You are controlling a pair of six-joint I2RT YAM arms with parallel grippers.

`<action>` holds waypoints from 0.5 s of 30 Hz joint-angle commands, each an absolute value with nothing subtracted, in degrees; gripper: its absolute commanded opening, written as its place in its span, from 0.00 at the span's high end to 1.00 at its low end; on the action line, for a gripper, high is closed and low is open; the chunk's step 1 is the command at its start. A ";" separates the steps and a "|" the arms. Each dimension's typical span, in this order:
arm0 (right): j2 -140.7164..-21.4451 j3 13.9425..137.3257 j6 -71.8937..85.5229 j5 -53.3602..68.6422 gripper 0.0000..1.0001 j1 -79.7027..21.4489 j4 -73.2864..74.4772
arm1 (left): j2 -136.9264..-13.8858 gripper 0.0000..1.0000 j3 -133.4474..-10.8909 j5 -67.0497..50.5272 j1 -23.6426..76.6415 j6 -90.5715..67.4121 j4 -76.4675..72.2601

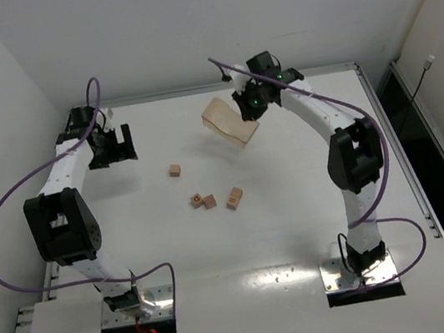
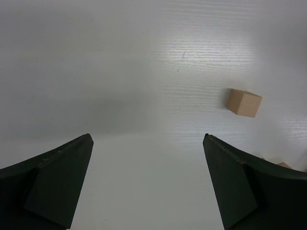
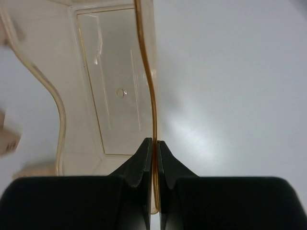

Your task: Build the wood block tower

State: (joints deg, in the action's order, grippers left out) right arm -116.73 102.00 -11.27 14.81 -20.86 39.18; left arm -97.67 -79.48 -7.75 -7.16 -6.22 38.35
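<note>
Several small tan wooden cubes lie loose on the white table; no column stands. One cube (image 1: 174, 170) lies alone, and it shows in the left wrist view (image 2: 244, 102). A marked cube (image 1: 197, 199), a cube touching it (image 1: 209, 202) and two cubes side by side lie near the middle. My left gripper (image 1: 123, 142) is open and empty, left of the lone cube, as the left wrist view (image 2: 147, 139) shows. My right gripper (image 1: 248, 105) is shut on the wall of the translucent tan tray (image 1: 228, 121), held tilted above the table; its wall runs between the fingers (image 3: 154, 142).
The table's far edge meets the wall just behind both grippers. A dark gap runs along the table's right side (image 1: 420, 135). Purple cables loop off both arms.
</note>
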 commanded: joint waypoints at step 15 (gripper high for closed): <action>-141.68 135.26 -16.00 16.61 1.00 -22.68 31.29 | -97.64 0.01 -85.43 -14.77 -18.11 -7.82 42.36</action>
State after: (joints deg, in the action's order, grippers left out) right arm -143.41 130.15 -15.53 12.80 -22.06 36.86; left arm -97.67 -83.53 -12.36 -17.74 -7.09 41.34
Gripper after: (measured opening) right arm 0.010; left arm 0.989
